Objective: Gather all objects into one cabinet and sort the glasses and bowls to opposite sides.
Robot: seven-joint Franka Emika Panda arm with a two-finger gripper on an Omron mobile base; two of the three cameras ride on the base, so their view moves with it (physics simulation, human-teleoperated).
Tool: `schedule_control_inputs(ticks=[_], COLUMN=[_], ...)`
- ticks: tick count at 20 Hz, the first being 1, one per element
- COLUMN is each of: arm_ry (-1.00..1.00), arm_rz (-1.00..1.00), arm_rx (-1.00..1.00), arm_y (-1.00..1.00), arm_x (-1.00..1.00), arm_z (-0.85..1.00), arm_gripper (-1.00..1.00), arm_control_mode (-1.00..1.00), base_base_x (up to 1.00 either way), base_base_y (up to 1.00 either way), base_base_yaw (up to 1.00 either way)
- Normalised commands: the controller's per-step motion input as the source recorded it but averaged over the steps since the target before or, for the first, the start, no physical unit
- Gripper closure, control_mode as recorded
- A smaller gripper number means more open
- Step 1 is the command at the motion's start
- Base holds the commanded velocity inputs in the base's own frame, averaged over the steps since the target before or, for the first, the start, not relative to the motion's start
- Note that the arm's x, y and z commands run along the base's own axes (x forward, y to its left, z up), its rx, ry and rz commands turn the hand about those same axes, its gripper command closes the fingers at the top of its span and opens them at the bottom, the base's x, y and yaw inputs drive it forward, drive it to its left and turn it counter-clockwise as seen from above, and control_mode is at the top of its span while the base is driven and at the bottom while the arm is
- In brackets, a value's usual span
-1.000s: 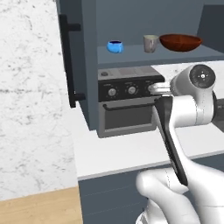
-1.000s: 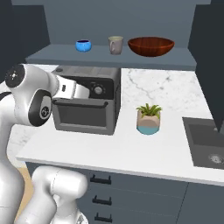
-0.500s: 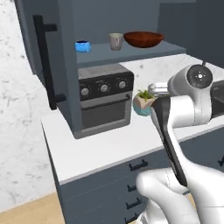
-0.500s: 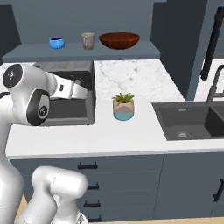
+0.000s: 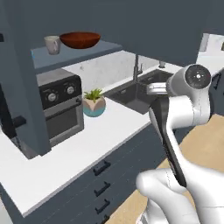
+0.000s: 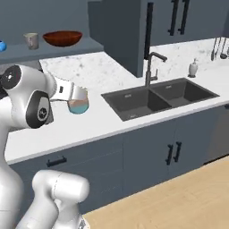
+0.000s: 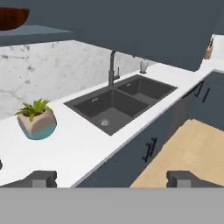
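Bowl and tumbler sit side by side on the open cabinet shelf, tumbler to the left, bowl touching or nearly touching it, and from the right base view a sliver of a blue vessel peeks in at the far left of that same shelf. The gripper is nowhere near them: it hangs out over the desk edge, jaws spread wide with nothing between them, looking across at the sink, the faucet and a potted plant. Below the shelf stands a toaster oven. My read is that this is a searching or travelling step, nothing being carried, and the arm is tucked up in front of the base. The second blue vessel I cannot place from here, so the next move likely calls for finding it, perhaps in the closed cabinets over the sink. Once everything is on that shelf, bowl and tumbler want pulling apart to opposite ends.
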Motion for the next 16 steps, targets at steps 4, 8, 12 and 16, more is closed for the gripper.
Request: schedule_control_inputs(ticks=[4,8,12,16], arm_ry=[0.0,0.0,0.0,0.0], arm_rz=[0.0,0.0,0.0,0.0], arm_rx=[0.0,0.0,0.0,0.0], arm_y=[0.0,0.0,0.0,0.0], arm_x=[0.0,0.0,0.0,0.0], arm_z=[0.0,0.0,0.0,0.0], arm_gripper=[-1.0,-1.0,-1.0,-1.0], arm_control_mode=[1.0,1.0,1.0,1.0], base_base_x=[-0.15,-0.08,-0.04,-0.03], base_base_y=[-0.19,-0.21,-0.23,-0.27], base_base_yaw=[-0.69,-0.7,-0.72,-0.72])
